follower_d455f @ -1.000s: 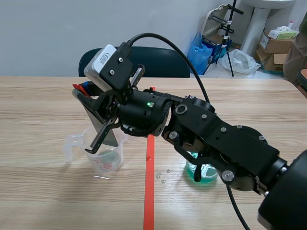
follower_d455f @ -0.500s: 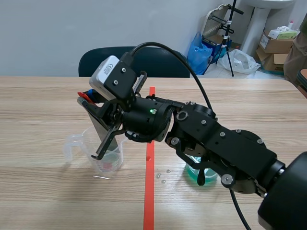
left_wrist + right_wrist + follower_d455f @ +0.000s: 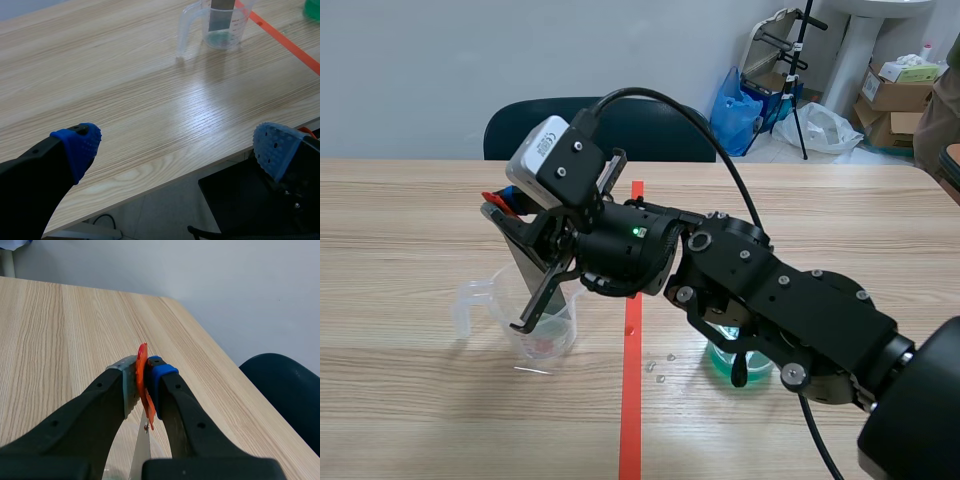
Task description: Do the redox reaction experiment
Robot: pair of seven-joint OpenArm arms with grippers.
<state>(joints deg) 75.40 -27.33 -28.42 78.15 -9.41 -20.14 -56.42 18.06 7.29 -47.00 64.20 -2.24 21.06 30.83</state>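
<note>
Compared with one second ago, your right arm has swung a little, so the far part of the orange-red tape line [image 3: 631, 400] now shows behind it. The strip also sits slightly lower, and in the last half second nothing moved. The right tool [image 3: 498, 200] is closed on a flat grey metal strip [image 3: 525, 255] with a small orange-red piece [image 3: 142, 370] at its top. The strip leans inside the clear plastic measuring cup [image 3: 565, 330] on the wooden worktop [image 3: 420, 220]. The left tool [image 3: 177, 145] is wide open and holds nothing.
</note>
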